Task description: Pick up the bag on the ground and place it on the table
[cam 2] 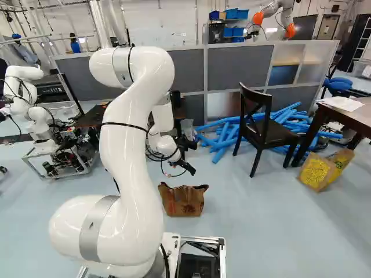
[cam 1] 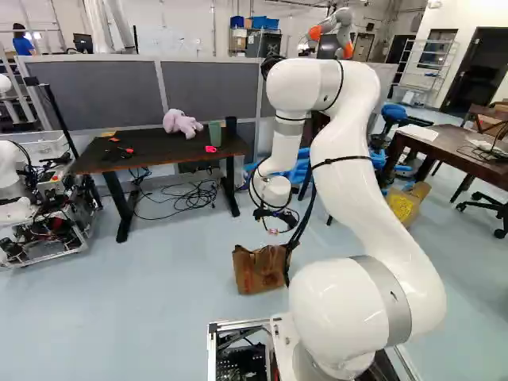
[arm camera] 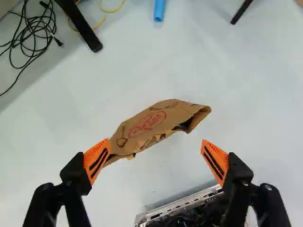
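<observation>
Ahead of the tool, upright bag, long axis aslant

Pale floor; grey partitions before a white wall; a dark chair.

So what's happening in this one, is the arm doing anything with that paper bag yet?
Nothing is being handled at the moment. The gripper hangs above the floor with its fingers open, and the brown paper bag sits on the floor, ungripped, just ahead of the base. The dark table, with a plush toy on it, stands farther off; the bag is not on it.
</observation>
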Robot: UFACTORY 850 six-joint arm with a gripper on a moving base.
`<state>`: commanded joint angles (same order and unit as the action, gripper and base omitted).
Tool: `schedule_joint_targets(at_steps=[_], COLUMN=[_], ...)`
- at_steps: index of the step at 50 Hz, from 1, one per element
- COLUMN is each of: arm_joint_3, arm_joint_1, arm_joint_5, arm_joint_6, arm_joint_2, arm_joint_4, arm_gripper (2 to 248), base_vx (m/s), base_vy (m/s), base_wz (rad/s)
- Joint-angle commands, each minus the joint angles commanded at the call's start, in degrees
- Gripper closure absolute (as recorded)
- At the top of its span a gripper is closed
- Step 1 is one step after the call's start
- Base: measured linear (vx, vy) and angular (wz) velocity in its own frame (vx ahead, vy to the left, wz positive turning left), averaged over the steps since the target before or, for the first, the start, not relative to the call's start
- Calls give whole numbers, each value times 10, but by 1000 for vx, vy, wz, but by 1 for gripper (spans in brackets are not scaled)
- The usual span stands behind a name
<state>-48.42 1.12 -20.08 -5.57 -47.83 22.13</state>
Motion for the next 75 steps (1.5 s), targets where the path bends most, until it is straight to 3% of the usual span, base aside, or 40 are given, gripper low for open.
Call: schedule_joint_targets(at_steps=[27,63,75], arm_joint_3=[-40,-98,-119], arm_joint_1=[0,0,0], arm_joint_5=[10,76,97], arm_joint_6=[-162,-378,-401], arm_joint_2=[-61,-143,-170], arm_joint_4=[1,19,24], arm_gripper=[3,3,3], base_vx=[0,0,0], base_vy=[0,0,0], base_wz=[0,0,0])
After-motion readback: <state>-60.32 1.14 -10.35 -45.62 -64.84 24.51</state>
